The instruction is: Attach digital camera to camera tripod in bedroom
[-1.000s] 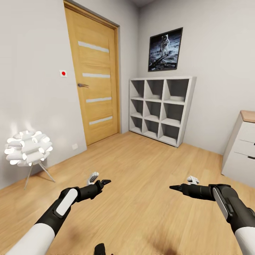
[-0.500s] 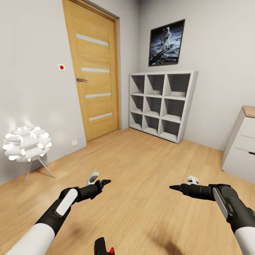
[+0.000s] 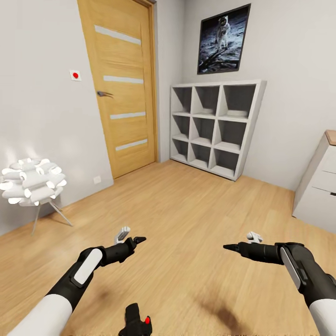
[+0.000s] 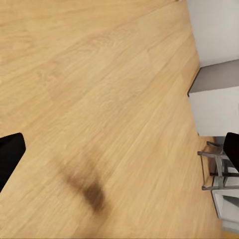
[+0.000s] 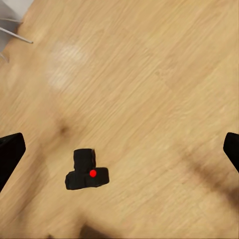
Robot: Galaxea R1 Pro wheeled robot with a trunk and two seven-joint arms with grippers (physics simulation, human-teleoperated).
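Observation:
The digital camera point(image 3: 136, 321) lies on the light wood floor at the head view's bottom edge, black with a red button, between and behind my two arms. From the right wrist it is a small black box point(image 5: 87, 173) on the boards, well apart from the fingers. My left gripper point(image 3: 135, 240) and right gripper point(image 3: 231, 247) hover over the floor, both open and holding nothing. The left wrist view has black fingertips point(image 4: 10, 154) at its edges, wide apart. The camera tripod is out of view.
A wood door point(image 3: 121, 88) stands in the left wall. White cube shelves point(image 3: 214, 128) fill the far corner under a moon poster point(image 3: 223, 39). A white floor lamp point(image 3: 31, 182) is at the left, a white dresser point(image 3: 319, 186) at the right.
The head view has moved forward and tilted down, so the room has shifted and the digital camera has come further into sight at the bottom. Both arms hold the same pose.

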